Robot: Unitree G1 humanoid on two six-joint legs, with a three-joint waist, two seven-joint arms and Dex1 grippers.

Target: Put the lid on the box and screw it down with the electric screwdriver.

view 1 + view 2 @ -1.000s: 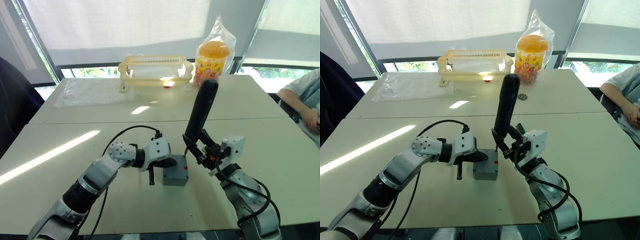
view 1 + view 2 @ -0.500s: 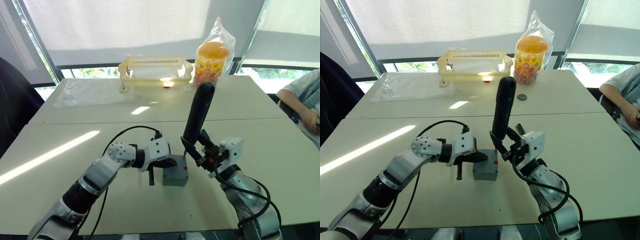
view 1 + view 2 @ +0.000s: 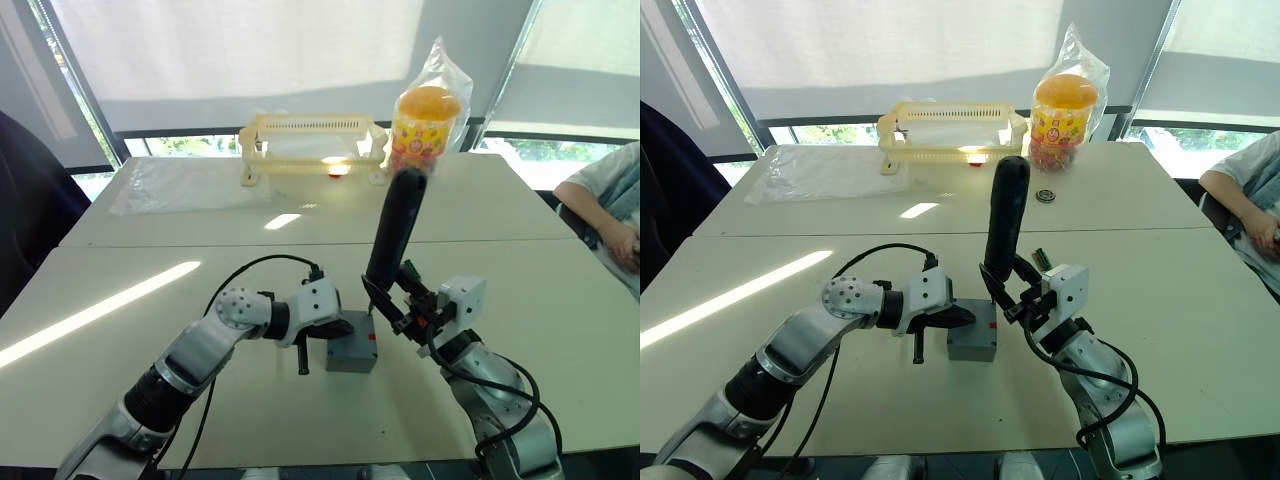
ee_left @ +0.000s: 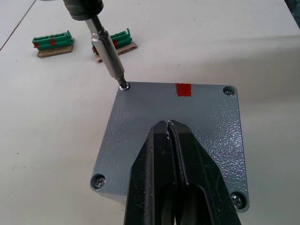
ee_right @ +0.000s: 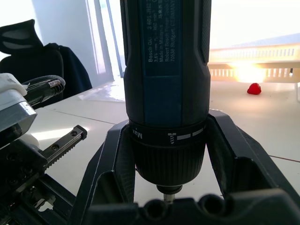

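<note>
The grey lid (image 4: pixel 206 117) lies on the box (image 3: pixel 351 352), with a red mark at one edge and a screw in each corner. My left gripper (image 4: pixel 168 123) is shut, and its joined fingertips rest on top of the lid. My right gripper (image 3: pixel 398 302) is shut on the electric screwdriver (image 3: pixel 396 232), a thick black tool held nearly upright and leaning slightly. Its metal bit (image 4: pixel 108 60) sits in the screw at one corner of the lid, on the red-mark edge.
Two green connector pieces (image 4: pixel 53 41) lie on the table just beyond the box. A yellow basket (image 3: pixel 312 138), a bagged snack jar (image 3: pixel 426 115) and a clear plastic sheet (image 3: pixel 185 185) stand at the back. A person's arm (image 3: pixel 605 215) rests at the right table edge.
The screwdriver has shifted slightly left and lower toward the box corner. The left gripper has stayed on the lid.
</note>
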